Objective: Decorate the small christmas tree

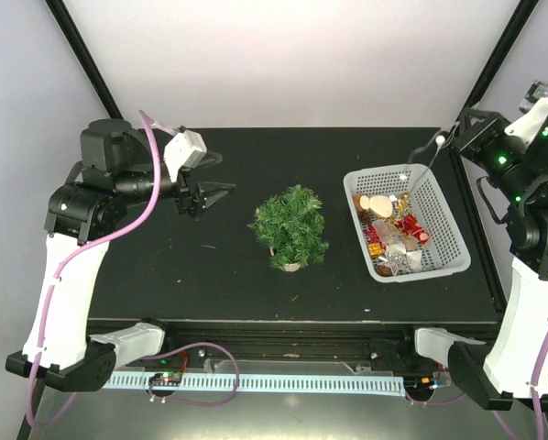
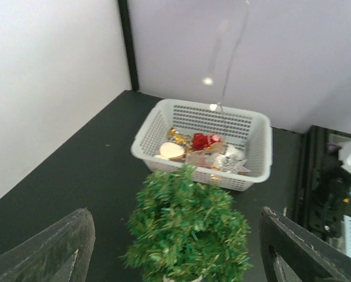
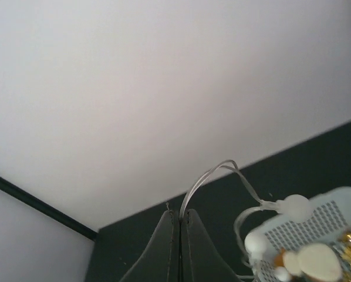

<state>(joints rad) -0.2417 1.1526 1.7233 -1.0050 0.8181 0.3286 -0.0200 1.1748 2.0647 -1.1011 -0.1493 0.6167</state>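
Both my left fingers (image 2: 52, 252) stand wide, cut off at the frame's bottom, empty. Between them the small christmas tree (image 2: 187, 232) stands mid-table (image 1: 164, 275), its pot barely visible. My right gripper (image 3: 180, 247) pinches a clear light string (image 3: 213, 176) over the white basket (image 1: 443, 229); white walls behind.

Small christmas tree (image 1: 290, 226) upright, mid-table, undecorated.
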